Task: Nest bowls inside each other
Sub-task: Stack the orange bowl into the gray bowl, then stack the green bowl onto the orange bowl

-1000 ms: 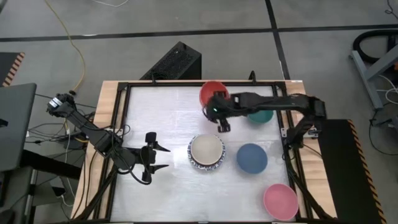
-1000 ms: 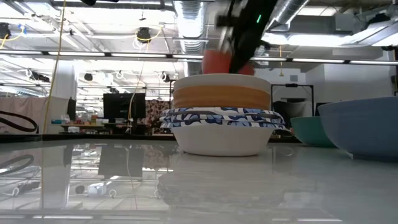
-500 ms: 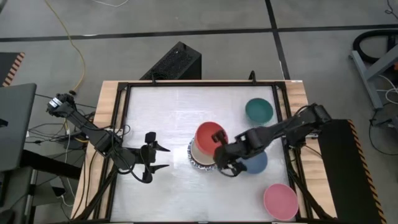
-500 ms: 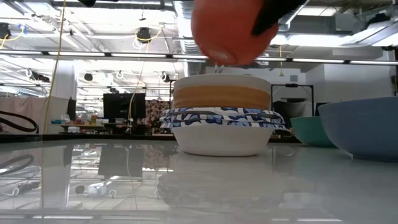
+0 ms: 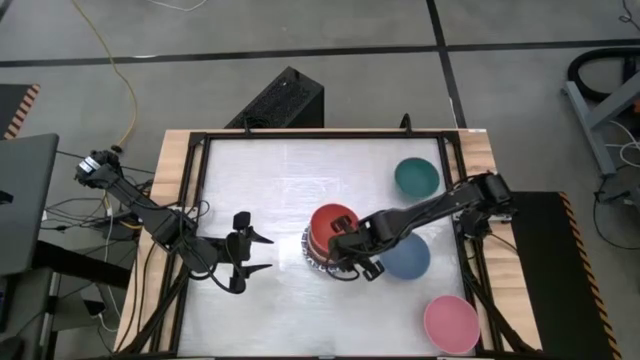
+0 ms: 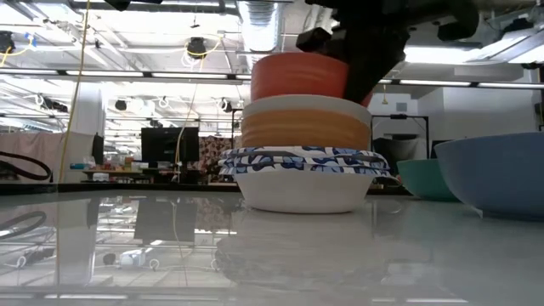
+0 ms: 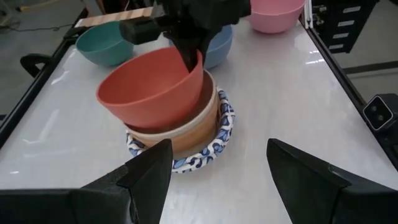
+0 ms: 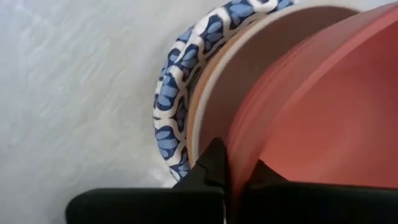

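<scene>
Here the table [image 5: 250, 180] is carrying everything. Directly beneath the right gripper [image 5: 352, 262] a stack is sitting: a blue-patterned white bowl [image 6: 302, 180], then a cream bowl [image 6: 306, 127], with the red bowl [image 5: 332, 227] tilting into its top. The right gripper is pinching the red bowl's rim, fingers nearly together. Just beside it are lying a slate-blue bowl [image 5: 408, 258], a green bowl [image 5: 416, 178] and a pink bowl [image 5: 450, 322]. The left gripper [image 5: 246, 250] is waiting wide open and empty, well apart.

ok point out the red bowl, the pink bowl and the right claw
red bowl [image 7: 149, 84], left wrist view, on its outer wall
pink bowl [image 5: 450, 323], high view, on its inside
right claw [image 5: 352, 258], high view, midway between its fingertips
</scene>
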